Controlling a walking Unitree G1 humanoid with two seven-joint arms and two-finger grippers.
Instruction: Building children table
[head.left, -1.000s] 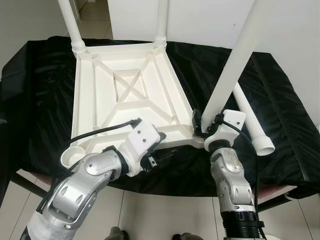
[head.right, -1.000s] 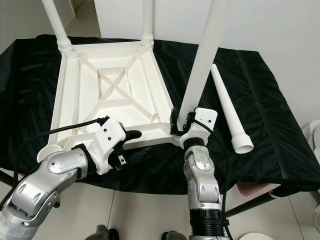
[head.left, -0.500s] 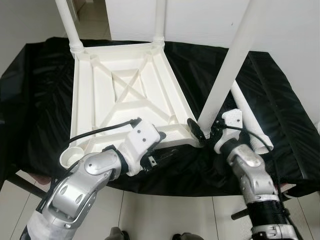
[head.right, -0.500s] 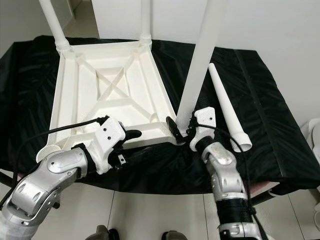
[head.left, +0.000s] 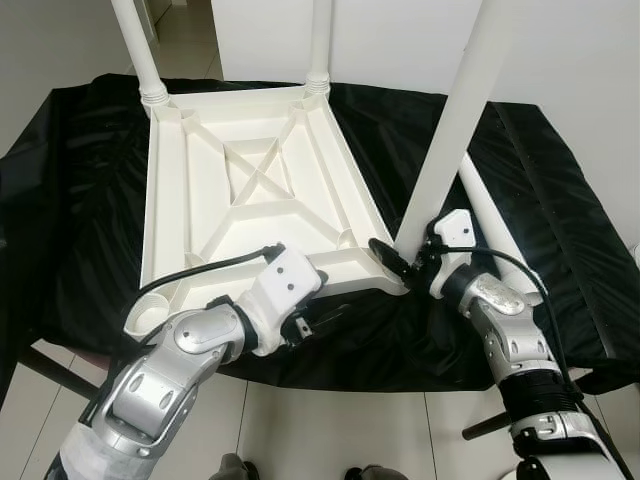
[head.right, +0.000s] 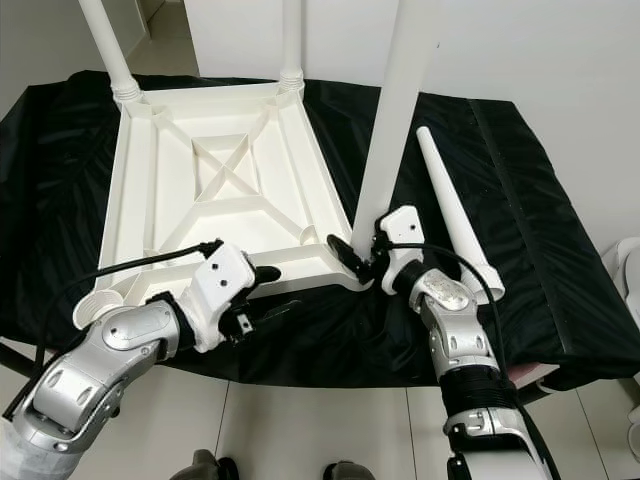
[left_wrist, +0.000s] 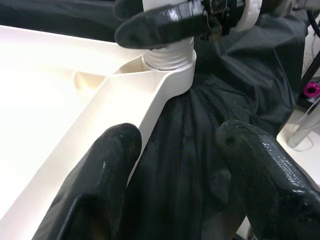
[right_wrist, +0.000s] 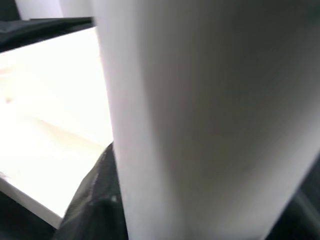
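Observation:
The white tabletop (head.left: 250, 190) lies upside down on a black cloth (head.left: 80, 200). Two white legs (head.left: 135, 50) (head.left: 320, 40) stand in its far corners. A third leg (head.left: 450, 120) rises from the near right corner socket, leaning slightly right. My right gripper (head.left: 408, 258) is shut on the base of this leg, just above its threaded collar (left_wrist: 167, 57). My left gripper (head.left: 318, 295) is open at the tabletop's front rim, with the rim edge running between its fingers (left_wrist: 107, 165). The near left socket (head.left: 148, 312) holds nothing. A fourth leg (head.right: 450, 210) lies loose on the cloth to the right.
The cloth-covered table's front edge runs just under both arms, with tiled floor (head.left: 330, 430) below. A white wall (head.left: 400, 40) stands close behind the table. Bare cloth (head.left: 570, 230) spreads right of the loose leg.
My right forearm has swung out to the right while its gripper stayed at the leg's base. The held leg now stands more upright. The left arm has barely moved.

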